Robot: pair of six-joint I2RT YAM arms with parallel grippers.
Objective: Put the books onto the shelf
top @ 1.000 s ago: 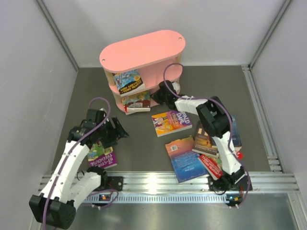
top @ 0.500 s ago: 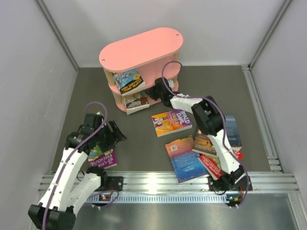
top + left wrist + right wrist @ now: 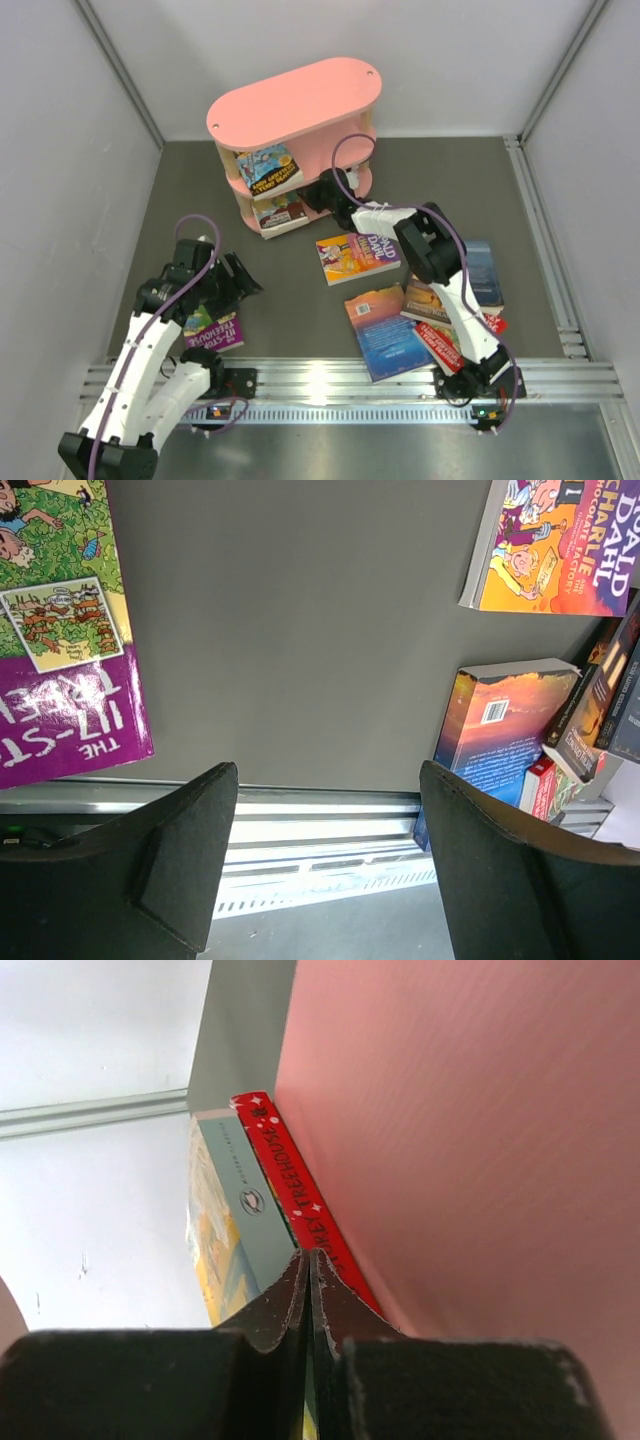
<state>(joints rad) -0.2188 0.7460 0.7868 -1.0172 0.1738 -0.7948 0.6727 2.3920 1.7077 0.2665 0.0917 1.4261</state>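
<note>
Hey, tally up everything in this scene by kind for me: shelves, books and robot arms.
Pink shelf: 1
Books on its boards: 3
Books on the table: 6 showing; the pile may hide more
Robot arms: 2
Total: 12

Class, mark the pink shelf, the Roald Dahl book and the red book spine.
pink shelf (image 3: 295,105): top external view, top board.
Roald Dahl book (image 3: 352,260): top external view, front cover.
red book spine (image 3: 292,1185): right wrist view, mid-spine.
</note>
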